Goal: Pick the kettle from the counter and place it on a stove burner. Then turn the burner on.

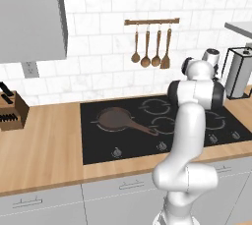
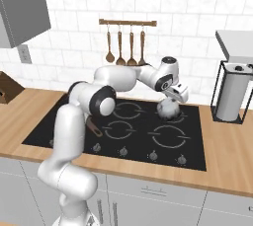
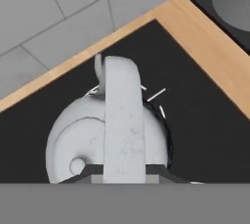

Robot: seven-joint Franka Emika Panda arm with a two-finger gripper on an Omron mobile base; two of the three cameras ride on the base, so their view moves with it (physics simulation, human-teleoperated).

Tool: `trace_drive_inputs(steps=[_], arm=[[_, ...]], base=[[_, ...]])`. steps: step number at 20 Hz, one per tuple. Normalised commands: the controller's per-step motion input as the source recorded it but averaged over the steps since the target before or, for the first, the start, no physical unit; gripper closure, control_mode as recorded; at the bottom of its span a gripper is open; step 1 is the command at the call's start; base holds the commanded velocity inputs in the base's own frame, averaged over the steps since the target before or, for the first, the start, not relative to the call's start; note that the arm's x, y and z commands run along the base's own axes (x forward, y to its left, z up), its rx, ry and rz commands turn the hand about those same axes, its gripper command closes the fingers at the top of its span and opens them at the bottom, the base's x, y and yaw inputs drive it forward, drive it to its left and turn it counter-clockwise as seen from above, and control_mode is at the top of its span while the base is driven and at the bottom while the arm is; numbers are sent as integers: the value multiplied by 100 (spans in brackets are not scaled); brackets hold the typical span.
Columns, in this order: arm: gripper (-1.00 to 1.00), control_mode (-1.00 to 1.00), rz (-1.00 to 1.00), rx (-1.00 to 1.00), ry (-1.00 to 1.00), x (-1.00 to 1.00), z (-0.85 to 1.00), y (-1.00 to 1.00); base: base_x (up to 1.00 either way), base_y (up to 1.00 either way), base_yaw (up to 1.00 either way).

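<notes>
The hand [image 2: 174, 98] is closing its jaws on the arched handle of the kettle [image 2: 169, 108], gripping it from above, with the handle's broad grey strap running straight up between the finger tips in the hand view. The kettle [image 3: 107, 135] is sitting low over the back right burner [image 2: 170, 115] of the black cooktop [image 2: 128, 141]; whether its base is touching the glass or hanging just above it is hard to tell, since the body is hiding the ring beneath it. The white arm [image 1: 189, 121] is reaching from the base forward and across the cooktop to that rear corner. A dark frying pan [image 1: 115, 119] is resting on the left burner, its handle pointing toward the middle of the cooktop. A row of knobs [image 2: 153, 156] is lining the cooktop's front edge. The wood-grain counter [image 1: 39, 140] is spreading to both sides, carrying a knife block [image 1: 11, 111] on the far left and a grey canister in a black wire stand [image 2: 231, 92] on the right. Wooden utensils [image 1: 151, 47] are hanging from a rail on the white tiled wall.
</notes>
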Motion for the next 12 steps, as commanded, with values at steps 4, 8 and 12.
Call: trace_drive_inputs(steps=[4,8,12], arm=[[100,-100,-9,8,-4,13,-14,-12],[100,-100,-7,5,-8,2,-41,-9],[100,-100,-6,2,-14,0,-14,-6]], base=[[0,0,0],[0,0,0],[0,0,0]])
